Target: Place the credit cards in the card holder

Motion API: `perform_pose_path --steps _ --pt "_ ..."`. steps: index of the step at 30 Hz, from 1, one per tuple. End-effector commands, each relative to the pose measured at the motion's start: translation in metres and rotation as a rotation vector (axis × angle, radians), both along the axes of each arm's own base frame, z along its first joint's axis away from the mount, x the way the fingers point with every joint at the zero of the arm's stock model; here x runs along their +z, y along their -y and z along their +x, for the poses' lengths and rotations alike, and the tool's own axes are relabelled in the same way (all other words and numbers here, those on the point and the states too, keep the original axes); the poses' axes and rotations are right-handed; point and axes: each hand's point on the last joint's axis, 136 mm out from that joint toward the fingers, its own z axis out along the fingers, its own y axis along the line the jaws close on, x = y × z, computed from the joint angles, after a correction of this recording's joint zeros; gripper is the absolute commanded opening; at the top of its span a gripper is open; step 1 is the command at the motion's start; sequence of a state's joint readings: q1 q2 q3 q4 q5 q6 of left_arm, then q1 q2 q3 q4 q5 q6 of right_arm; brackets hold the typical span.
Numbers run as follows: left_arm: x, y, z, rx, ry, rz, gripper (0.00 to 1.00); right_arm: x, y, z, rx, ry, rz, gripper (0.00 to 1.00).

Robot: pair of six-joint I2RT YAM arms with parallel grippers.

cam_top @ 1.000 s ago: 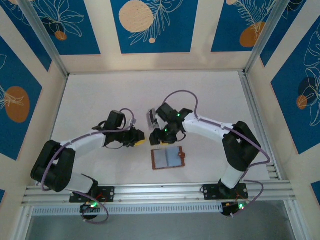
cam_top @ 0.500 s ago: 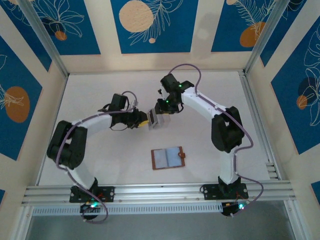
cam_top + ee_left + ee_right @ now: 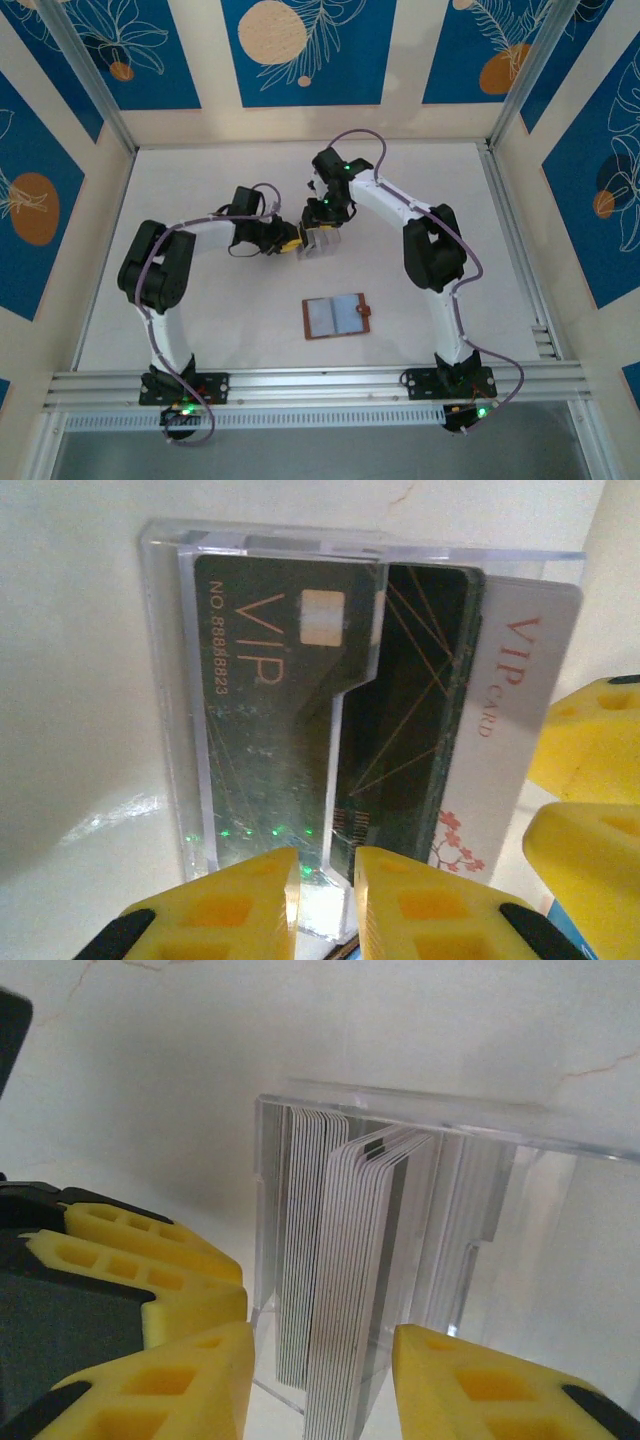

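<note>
The credit cards [image 3: 340, 1280] stand on edge, packed in a clear slotted stand [image 3: 322, 243] near the table's middle. Seen from the left wrist they are a dark VIP card [image 3: 270, 700], a second dark card and a white VIP card [image 3: 510, 730]. My left gripper [image 3: 293, 245] [image 3: 327, 880] comes from the left, its yellow fingers slightly parted at the stand's left side. My right gripper [image 3: 325, 222] [image 3: 320, 1360] is open and straddles the card stack without touching the cards. The card holder [image 3: 337, 316], a brown wallet, lies open and flat nearer the bases.
The left gripper's yellow fingers [image 3: 140, 1260] sit close beside the stand in the right wrist view, and the right gripper's fingers [image 3: 590, 780] crowd the left wrist view's right edge. An aluminium rail [image 3: 320, 380] borders the near edge of the white table [image 3: 200, 180].
Both arms have stretched farther out and met at the stand. The left gripper closed in on its left side, the right gripper came over the cards, and the stand shifted slightly right.
</note>
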State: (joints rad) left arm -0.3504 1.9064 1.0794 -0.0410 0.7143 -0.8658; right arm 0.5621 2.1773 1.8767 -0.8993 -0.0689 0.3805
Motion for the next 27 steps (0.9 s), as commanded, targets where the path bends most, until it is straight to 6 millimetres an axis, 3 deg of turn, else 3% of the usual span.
perform_pose_path --steps 1,11,27 --pt "0.006 0.001 0.01 -0.003 0.015 -0.034 0.21 -0.004 -0.008 -0.005 0.027 -0.046 0.047 0.44" --pt "-0.003 0.003 0.014 -0.006 0.003 -0.031 0.21 -0.002 -0.021 -0.009 0.042 -0.091 0.143 0.45" --pt "-0.011 0.002 0.013 -0.007 -0.01 -0.019 0.21 0.023 -0.019 -0.004 0.025 -0.061 0.19 0.41"
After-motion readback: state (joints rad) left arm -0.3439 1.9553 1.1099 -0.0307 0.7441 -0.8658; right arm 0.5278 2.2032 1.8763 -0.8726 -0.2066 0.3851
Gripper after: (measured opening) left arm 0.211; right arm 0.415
